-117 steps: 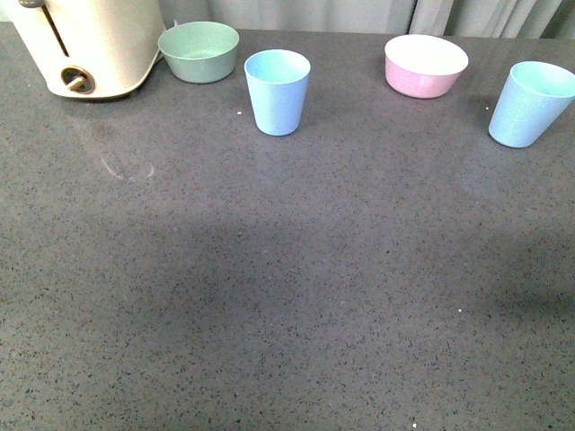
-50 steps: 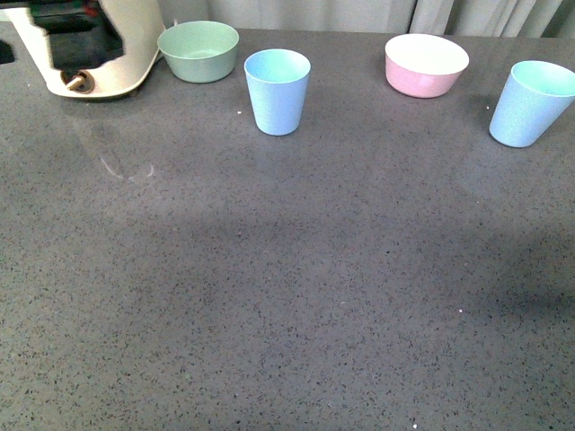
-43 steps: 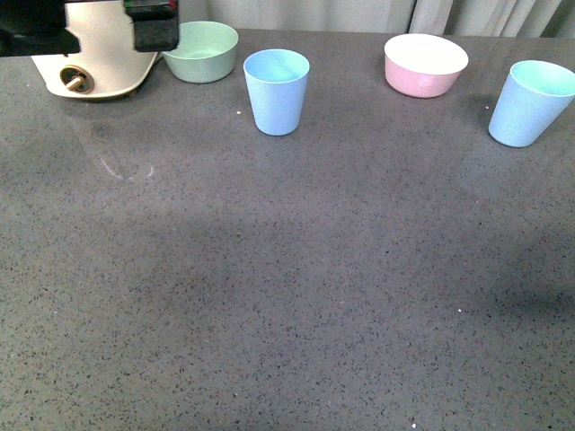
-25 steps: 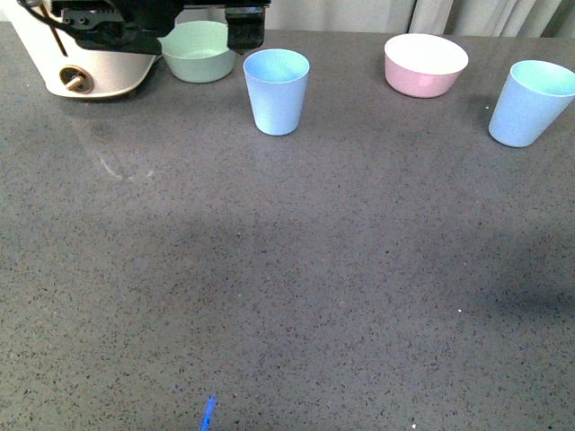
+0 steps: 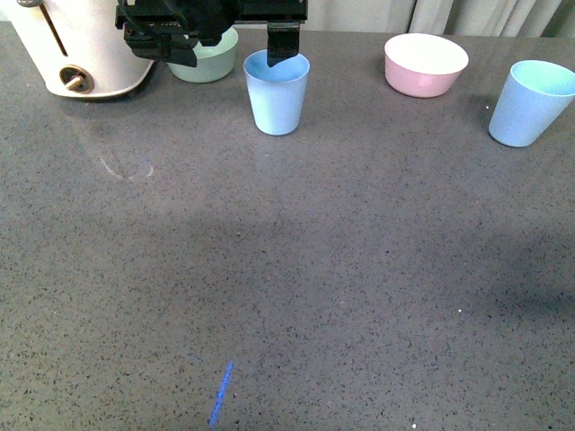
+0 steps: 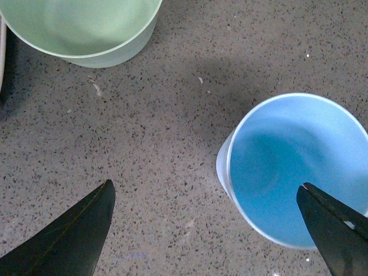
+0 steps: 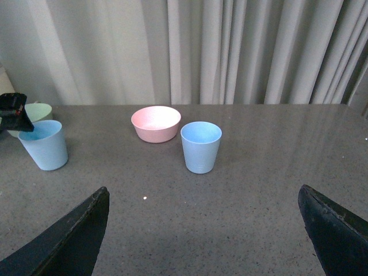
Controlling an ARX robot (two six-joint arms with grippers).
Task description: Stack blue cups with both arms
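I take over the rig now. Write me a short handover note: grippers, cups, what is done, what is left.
Left gripper: jaws open, nothing gripped, one jaw over the rim of the first blue cup beside the green bowl.
Right gripper: jaws open, empty, well short of the second blue cup near the pink bowl.
Done: nothing; both cups stand upright, apart.
Left: grip each cup, nest one in the other.

The left cup (image 5: 277,94) and right cup (image 5: 528,106) are pale blue. The far-left bowl (image 5: 211,68) is pale green. The other bowl (image 5: 425,70) is pink outside and whitish inside. The surface (image 5: 314,269) is dark grey with fine speckles and carries a near blue streak (image 5: 220,395). The appliance (image 5: 99,49) is cream, and the left pincer (image 6: 201,238) is black.
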